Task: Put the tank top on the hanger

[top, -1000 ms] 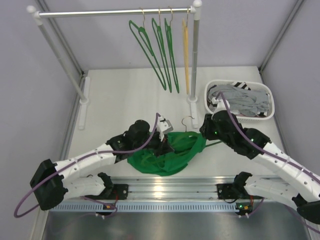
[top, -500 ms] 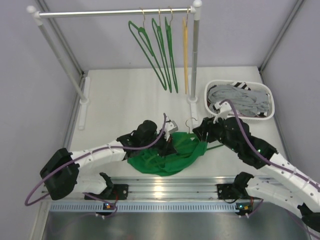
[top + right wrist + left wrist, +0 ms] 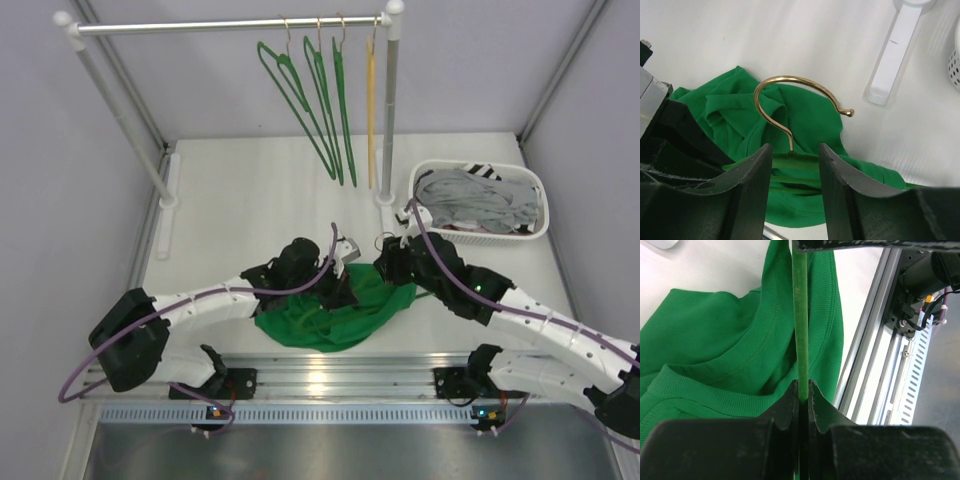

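Observation:
The green tank top (image 3: 325,312) lies bunched on the table near the front rail, also in the left wrist view (image 3: 715,350) and the right wrist view (image 3: 805,115). A green hanger (image 3: 800,315) runs through it; its brass hook (image 3: 785,95) pokes out at the top. My left gripper (image 3: 345,290) is shut on the hanger's thin arm (image 3: 802,390). My right gripper (image 3: 392,262) is open, its fingers (image 3: 747,172) on either side of the hook's neck, not touching it.
A rail at the back holds three green hangers (image 3: 320,95) and a yellow one (image 3: 371,100). A white basket (image 3: 480,198) of grey striped clothes stands at the right. The rack's white foot (image 3: 895,50) lies just beyond the hook. The aluminium front rail (image 3: 340,375) is close below.
My right gripper has moved left towards the hanger's hook and now straddles it. My left arm has shifted slightly right, still holding the hanger.

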Available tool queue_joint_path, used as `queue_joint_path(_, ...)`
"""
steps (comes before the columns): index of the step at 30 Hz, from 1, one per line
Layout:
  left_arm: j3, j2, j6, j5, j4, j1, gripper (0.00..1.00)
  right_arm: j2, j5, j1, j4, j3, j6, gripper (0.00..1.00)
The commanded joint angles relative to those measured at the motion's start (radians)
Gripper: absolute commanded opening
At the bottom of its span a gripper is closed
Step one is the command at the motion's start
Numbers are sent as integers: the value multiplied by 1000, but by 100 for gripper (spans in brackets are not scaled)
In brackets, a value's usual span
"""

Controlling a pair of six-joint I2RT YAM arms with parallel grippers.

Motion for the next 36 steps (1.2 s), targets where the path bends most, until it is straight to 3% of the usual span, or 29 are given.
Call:
queue_joint_path(1,53,6,-6,25,117,-3,0,15,76,27,71,1,15,42)
queue_joint_path(10,73,40,-6,51,117,-5,0,45,160,66,97,-19,30,36)
queue_joint_path(17,97,75,-6,33,114,-19,0,69,189,84,97,-32,45,11)
queue_joint_path(21,102,86,-21,10,115,-19,8,48,203,89,111,-56,42,0)
queue_joint_path(25,102,92,-44,-23,121,-19,21,22,198,90,134,-85,38,0)
queue_joint_path(29,110,100,-67,-58,124,-19,27,8,203,95,137,-107,35,0)
queue_joint_path(36,119,86,-87,-171,88,-19,29,-8,214,97,132,-124,42,0)
